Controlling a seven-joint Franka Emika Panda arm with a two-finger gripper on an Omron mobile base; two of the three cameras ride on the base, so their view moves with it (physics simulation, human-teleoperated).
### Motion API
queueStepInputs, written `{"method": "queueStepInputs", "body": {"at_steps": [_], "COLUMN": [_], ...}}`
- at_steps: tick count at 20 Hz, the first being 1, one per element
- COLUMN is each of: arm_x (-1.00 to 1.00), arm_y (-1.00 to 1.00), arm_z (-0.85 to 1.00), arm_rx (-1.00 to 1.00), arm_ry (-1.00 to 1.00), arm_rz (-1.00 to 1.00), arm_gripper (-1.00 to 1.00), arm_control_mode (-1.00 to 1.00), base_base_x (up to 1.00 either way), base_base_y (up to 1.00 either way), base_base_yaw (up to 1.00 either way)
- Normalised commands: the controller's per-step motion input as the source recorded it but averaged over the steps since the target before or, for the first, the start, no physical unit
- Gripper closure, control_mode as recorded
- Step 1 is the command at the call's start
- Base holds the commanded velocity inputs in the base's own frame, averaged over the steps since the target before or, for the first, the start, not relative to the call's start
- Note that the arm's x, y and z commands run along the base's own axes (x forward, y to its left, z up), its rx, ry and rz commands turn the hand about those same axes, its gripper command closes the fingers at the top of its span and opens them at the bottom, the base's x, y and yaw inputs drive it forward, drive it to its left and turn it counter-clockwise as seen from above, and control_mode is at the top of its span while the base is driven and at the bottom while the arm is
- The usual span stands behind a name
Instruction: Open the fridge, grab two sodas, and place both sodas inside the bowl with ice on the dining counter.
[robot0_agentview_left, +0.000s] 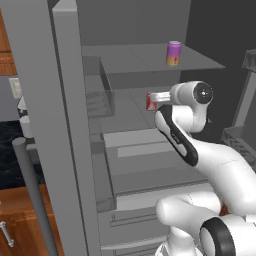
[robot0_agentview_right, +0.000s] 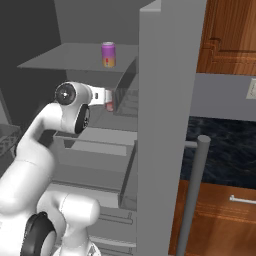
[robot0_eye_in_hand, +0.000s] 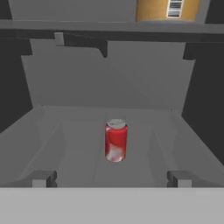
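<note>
The fridge (robot0_agentview_left: 40, 100) stands open, its doors swung wide. A red soda (robot0_eye_in_hand: 116, 140) with a silver top stands upright in the middle of a lower shelf; it also peeks out past my hand as the red soda (robot0_agentview_left: 148, 102) (robot0_agentview_right: 109, 106). The purple-and-orange soda (robot0_agentview_left: 173, 53) (robot0_agentview_right: 108, 54) stands on the shelf above, its orange lower part (robot0_eye_in_hand: 168, 9) at the top of the hand view. My gripper (robot0_eye_in_hand: 112, 179) is open, level with the red soda and a short way in front of it, touching nothing. The bowl and the dining counter are out of view.
The open left door's bar handle (robot0_agentview_left: 32, 190) and the right door's handle (robot0_agentview_right: 195, 190) flank the arm. Door racks (robot0_agentview_left: 245, 100) hang at the right. Grey drawers (robot0_agentview_left: 145, 145) sit below the shelf. Wood cabinets (robot0_agentview_right: 225, 35) and a dark counter (robot0_agentview_right: 225, 150) lie beyond.
</note>
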Motion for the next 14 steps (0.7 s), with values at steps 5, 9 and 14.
{"method": "queueStepInputs", "body": {"at_steps": [5, 9, 14], "arm_x": [0.39, 0.39, 0.34], "arm_y": [0.0, 0.0, 0.0], "arm_z": [-0.05, -0.16, -0.26], "arm_rx": [0.0, 0.0, 0.0], "arm_ry": [0.01, 0.02, 0.02], "arm_rz": [0.0, 0.0, 0.0], "arm_gripper": [-1.0, -1.0, -1.0], "arm_control_mode": [-1.0, -1.0, -1.0], "base_base_x": [0.0, 0.0, 0.0], "base_base_y": [0.0, 0.0, 0.0], "base_base_yaw": [0.0, 0.0, 0.0]}}
